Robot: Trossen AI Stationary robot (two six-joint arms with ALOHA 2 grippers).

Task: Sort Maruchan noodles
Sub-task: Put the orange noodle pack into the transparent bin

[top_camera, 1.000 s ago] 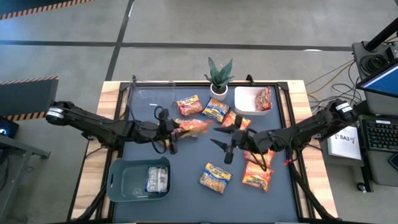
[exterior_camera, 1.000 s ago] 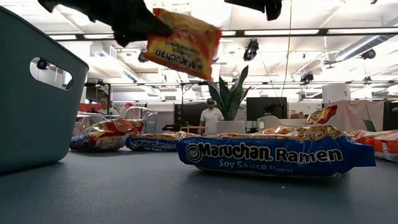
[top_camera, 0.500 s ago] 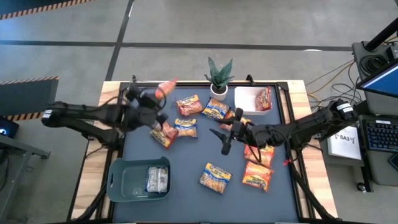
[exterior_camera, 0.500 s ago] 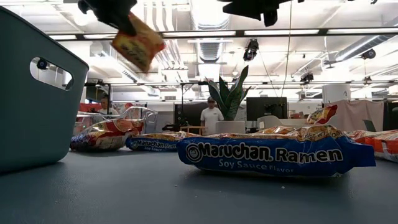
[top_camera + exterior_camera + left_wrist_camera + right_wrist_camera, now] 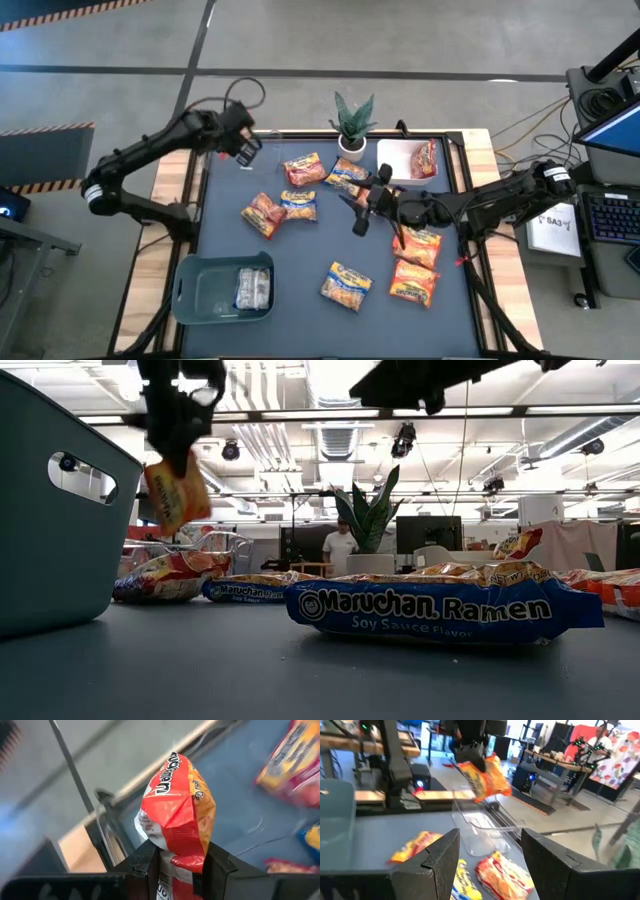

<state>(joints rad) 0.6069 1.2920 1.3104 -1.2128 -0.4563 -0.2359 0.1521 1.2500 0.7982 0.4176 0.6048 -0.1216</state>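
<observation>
The left hand [image 5: 181, 862] hangs above the far left corner of the table [image 5: 300, 310], its fingers pinching an orange-red noodle packet [image 5: 177, 815] by one end. Right under that hand sits a clear plastic bin [image 5: 485, 827], and the packet dangles over it, clear of the table. On the near side of that hand, toward the table's middle, lie a red packet [image 5: 262, 214] and a yellow-and-blue packet [image 5: 299, 204] touching each other, with two more just beyond them beside the potted plant [image 5: 352, 122]. Well apart on the near side of the left hand, a teal bin [image 5: 225, 290] holds a silvery packet [image 5: 254, 289].

The right hand [image 5: 362, 207] hovers over the middle of the table with its fingers spread and nothing between them. On its near side lie red packets [image 5: 415, 262]; beyond it a white tray [image 5: 392, 160] holds one red packet. Near the front edge, a soy sauce packet [image 5: 440, 610] lies flat.
</observation>
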